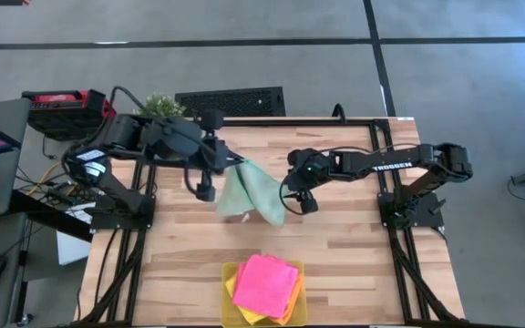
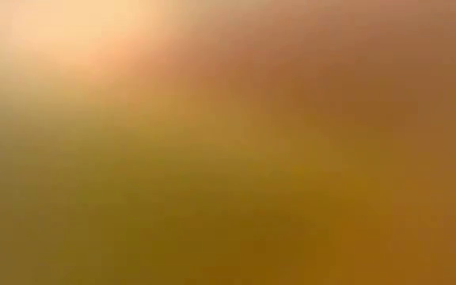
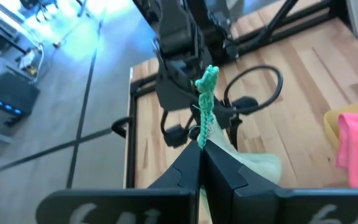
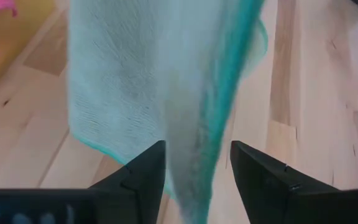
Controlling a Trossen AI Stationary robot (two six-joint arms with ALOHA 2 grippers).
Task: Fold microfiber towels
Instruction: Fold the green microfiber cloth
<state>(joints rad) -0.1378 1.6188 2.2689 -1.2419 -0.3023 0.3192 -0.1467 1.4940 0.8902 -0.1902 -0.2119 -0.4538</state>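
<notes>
My left gripper point(image 1: 241, 164) point(image 3: 202, 152) is raised over the table's middle, shut on a pale green microfiber towel point(image 1: 249, 193) that hangs below it. My right gripper point(image 1: 305, 202) point(image 4: 197, 165) stands open at the towel's right side. The towel's point(image 4: 148, 81) hanging teal-hemmed edge lies between its fingers or just beyond them; I see no touch. A hot pink towel point(image 1: 267, 278) lies folded on top of orange point(image 1: 295, 305) and yellow point(image 1: 241, 310) ones in the yellow tray point(image 1: 227, 271) at the near edge. The low view shows only an orange-yellow blur. My left gripper pinches the green towel's bunched upper edge point(image 3: 204, 127) between its two shut fingers; a tuft of teal hem point(image 3: 207, 84) sticks out past the fingertips. The fingers slant downward. The towel point(image 3: 253, 167) hangs slack below them; I cannot tell whether its lower end touches the table.
The right arm point(image 3: 179, 37) shows beyond the towel in the left wrist view. A small plant point(image 1: 162, 104) and a black grille point(image 1: 231, 100) stand at the table's far edge. Bare wood point(image 1: 171, 264) lies left of the tray.
</notes>
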